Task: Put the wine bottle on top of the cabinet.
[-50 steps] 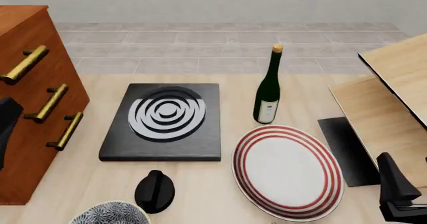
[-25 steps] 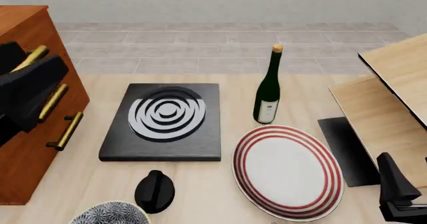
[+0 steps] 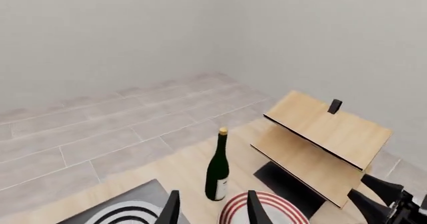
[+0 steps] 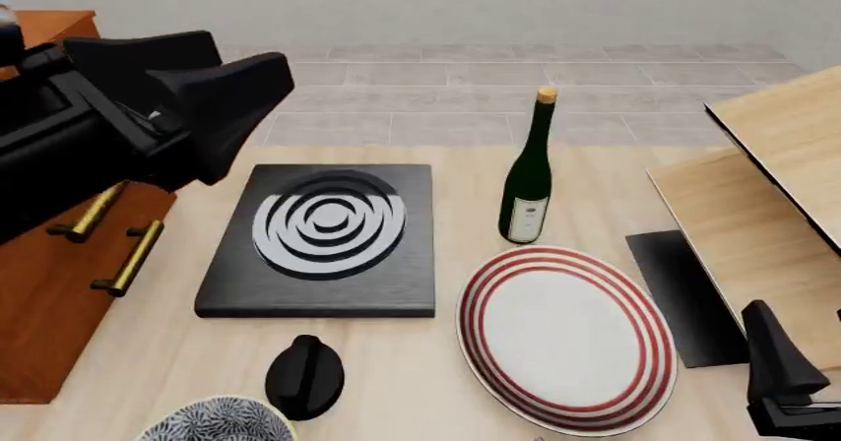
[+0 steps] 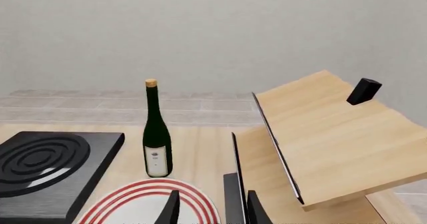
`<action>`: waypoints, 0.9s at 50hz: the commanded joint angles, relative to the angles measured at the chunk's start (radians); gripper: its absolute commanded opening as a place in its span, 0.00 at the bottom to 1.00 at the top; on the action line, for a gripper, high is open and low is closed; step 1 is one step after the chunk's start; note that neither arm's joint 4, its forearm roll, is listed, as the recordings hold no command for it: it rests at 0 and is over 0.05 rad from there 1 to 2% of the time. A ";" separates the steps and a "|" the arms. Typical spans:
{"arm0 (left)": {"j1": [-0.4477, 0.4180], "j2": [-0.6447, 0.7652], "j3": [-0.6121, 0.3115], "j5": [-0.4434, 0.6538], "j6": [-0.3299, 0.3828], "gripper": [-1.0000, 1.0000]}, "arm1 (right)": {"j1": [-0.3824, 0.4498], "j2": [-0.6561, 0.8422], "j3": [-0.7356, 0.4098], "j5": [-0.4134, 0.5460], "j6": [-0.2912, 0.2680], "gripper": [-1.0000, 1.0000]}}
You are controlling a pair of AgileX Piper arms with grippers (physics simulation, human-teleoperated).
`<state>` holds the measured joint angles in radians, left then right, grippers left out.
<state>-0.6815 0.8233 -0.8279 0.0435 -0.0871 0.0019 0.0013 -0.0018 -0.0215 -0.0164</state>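
The tall dark green glass wine bottle stands upright on the table beyond the red-ringed white plate, well ahead and right of the raised left gripper, whose jaws stand apart and empty.

Wine bottle clear all round; striped plate just before it, hob left.

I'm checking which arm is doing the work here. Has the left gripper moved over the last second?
Yes. The left gripper has swung up and rightward, from low beside the cabinet to above the black hob's near-left corner.
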 commanded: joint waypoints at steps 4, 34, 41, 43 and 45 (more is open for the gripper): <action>-0.080 0.205 -0.109 -0.053 -0.010 1.00 | 0.000 0.000 0.000 0.002 0.002 1.00; -0.173 0.551 -0.316 -0.089 -0.048 1.00 | 0.001 -0.001 0.000 -0.006 -0.004 1.00; -0.184 0.587 -0.355 -0.076 -0.050 1.00 | 0.001 -0.001 0.000 -0.005 -0.004 1.00; -0.186 0.603 -0.365 -0.072 -0.044 1.00 | 0.000 0.000 0.000 0.001 0.001 1.00; -0.189 0.623 -0.388 -0.053 -0.027 1.00 | 0.000 0.000 0.000 0.004 0.003 1.00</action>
<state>-0.8529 1.3675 -1.1501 -0.0354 -0.1342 0.0021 0.0012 -0.0020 -0.0219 -0.0166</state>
